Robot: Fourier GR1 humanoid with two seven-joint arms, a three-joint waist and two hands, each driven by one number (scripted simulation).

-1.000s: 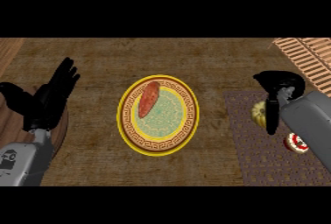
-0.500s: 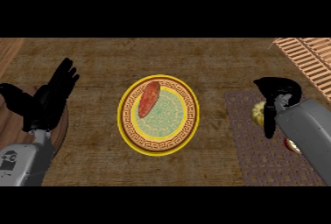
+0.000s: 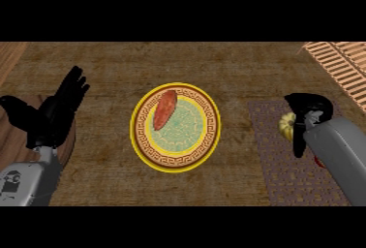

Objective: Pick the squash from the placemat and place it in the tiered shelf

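Yellow ribbed squash [image 3: 287, 124] on woven placemat [image 3: 286, 169]

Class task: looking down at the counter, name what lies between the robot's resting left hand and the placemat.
In the head view, a yellow-rimmed plate carrying a reddish food piece lies between the left hand and the placemat.

A: How much of the squash [image 3: 287, 125] can you see?

B: Only a small yellow part at the left side of the placemat [image 3: 275, 160]. The right hand [image 3: 309, 107] and its forearm cover the rest.

A: Do the fingers close on it?

B: I cannot tell. Also a red thing [image 3: 319, 162] beside the forearm is mostly hidden, and the tiered shelf [image 3: 343, 68] is cut by the right edge.
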